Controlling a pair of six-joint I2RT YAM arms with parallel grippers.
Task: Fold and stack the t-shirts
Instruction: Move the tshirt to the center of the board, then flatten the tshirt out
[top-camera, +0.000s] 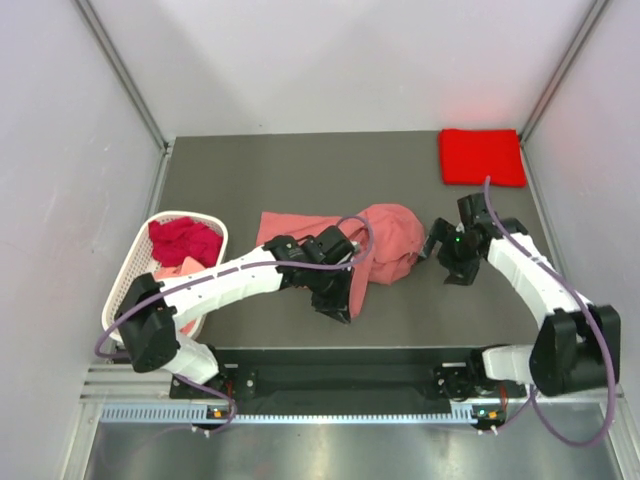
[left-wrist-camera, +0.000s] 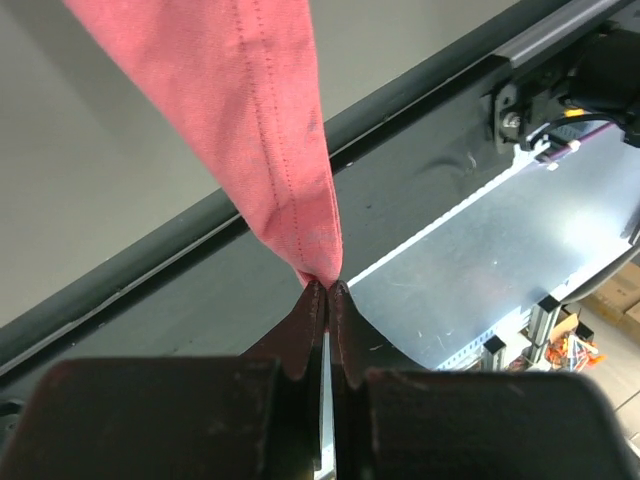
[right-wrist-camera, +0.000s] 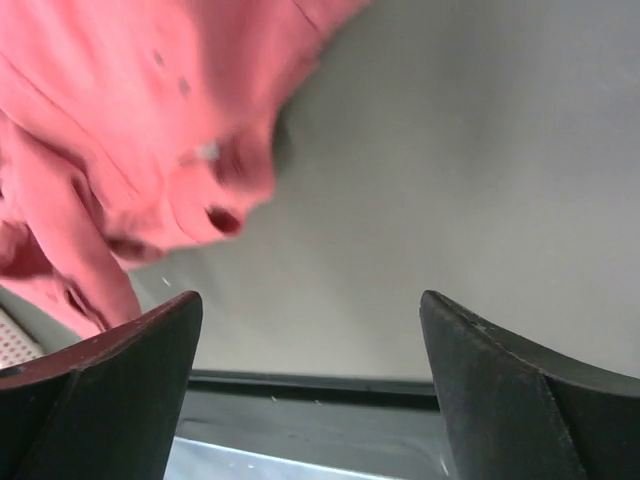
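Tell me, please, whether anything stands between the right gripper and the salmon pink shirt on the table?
Nothing visible does. The right gripper is open just right of the salmon pink shirt, with only bare table between them. The left gripper is shut on the shirt's hem, away from that gap.

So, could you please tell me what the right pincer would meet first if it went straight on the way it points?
Probably the grey table top: the open right pincer points at it, with the crumpled salmon-pink cloth t-shirt off to one side. Depth is unclear.
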